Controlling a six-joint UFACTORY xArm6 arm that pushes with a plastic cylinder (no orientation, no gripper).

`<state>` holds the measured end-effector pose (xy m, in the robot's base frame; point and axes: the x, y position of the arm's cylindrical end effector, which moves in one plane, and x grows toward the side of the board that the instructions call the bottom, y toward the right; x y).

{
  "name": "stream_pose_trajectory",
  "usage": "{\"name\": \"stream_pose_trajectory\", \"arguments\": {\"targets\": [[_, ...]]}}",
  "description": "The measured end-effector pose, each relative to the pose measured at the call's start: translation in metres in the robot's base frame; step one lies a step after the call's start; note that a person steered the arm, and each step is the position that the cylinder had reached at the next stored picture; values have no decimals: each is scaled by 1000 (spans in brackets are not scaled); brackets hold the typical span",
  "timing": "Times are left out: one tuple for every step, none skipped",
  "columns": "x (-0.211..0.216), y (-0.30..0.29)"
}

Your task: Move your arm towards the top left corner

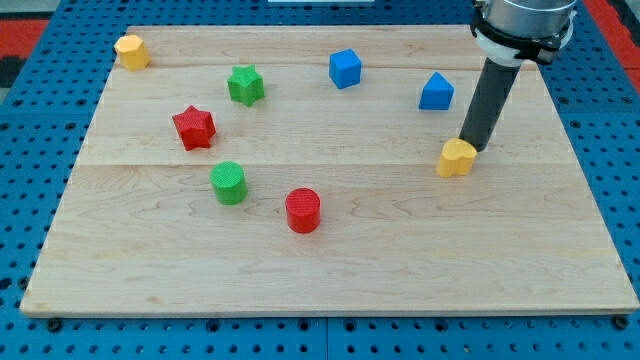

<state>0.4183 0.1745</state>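
My tip (470,147) is at the view's right, touching or just behind the top right of a yellow heart-shaped block (456,158). The dark rod rises from it toward the view's top right. A blue block (436,92) lies above and left of the tip. A yellow hexagon block (131,51) sits in the board's top left corner, far from the tip.
A blue cube (345,68) is at top centre. A green star (245,85) and a red star (194,127) lie at the left. A green cylinder (228,182) and a red cylinder (303,210) stand near the middle. The wooden board (330,290) rests on a blue pegboard.
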Motion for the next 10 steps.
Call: {"name": "stream_pose_trajectory", "arguments": {"targets": [[-46, -7], [-69, -74], [-32, -87], [-31, -145], [-36, -211], [-64, -253], [-65, -295], [-84, -327], [-100, -374], [-137, -372]]}}
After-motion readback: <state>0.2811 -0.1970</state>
